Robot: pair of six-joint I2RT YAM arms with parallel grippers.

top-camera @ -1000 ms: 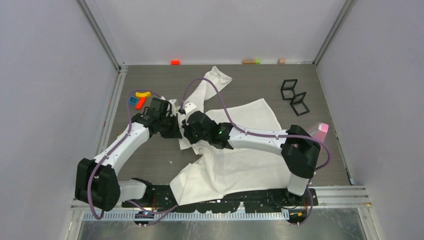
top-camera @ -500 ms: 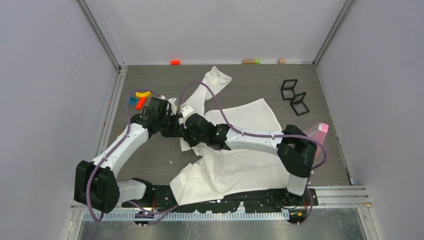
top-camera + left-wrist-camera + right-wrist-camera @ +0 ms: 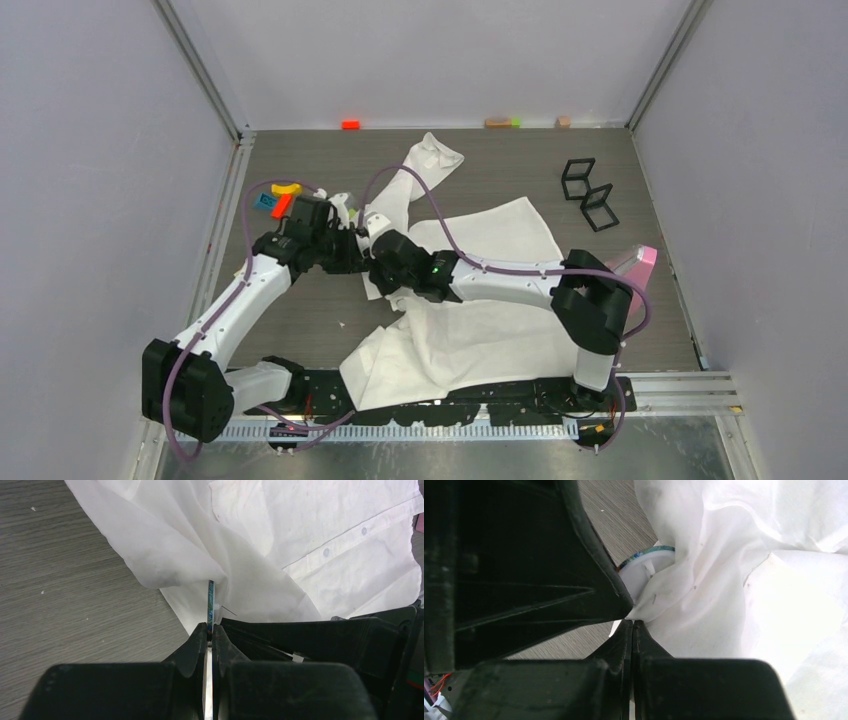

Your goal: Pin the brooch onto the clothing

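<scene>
The clothing [image 3: 480, 300], a white button-up shirt, lies crumpled across the table's middle. My left gripper [image 3: 352, 250] is shut on the brooch [image 3: 210, 602], a thin disc seen edge-on with a blue-green rim that pokes out of the fingertips [image 3: 200, 635] against a raised fold of shirt [image 3: 165, 555]. A thin pin [image 3: 229, 611] juts out beside it. My right gripper [image 3: 380, 266] is shut on that fold of clothing [image 3: 684, 595], tip to tip with the left one. The right wrist view shows the brooch's white back [image 3: 644, 565] pressed against the cloth.
Two black wire cubes [image 3: 590, 195] stand at the back right and a pink object [image 3: 640, 260] lies near the right arm's elbow. Coloured blocks [image 3: 280, 197] sit just behind the left gripper. Small blocks [image 3: 350, 124] [image 3: 500, 122] line the back wall.
Both grippers have shifted slightly, the left one up and the right one down, staying tip to tip. Their grips are unchanged.
</scene>
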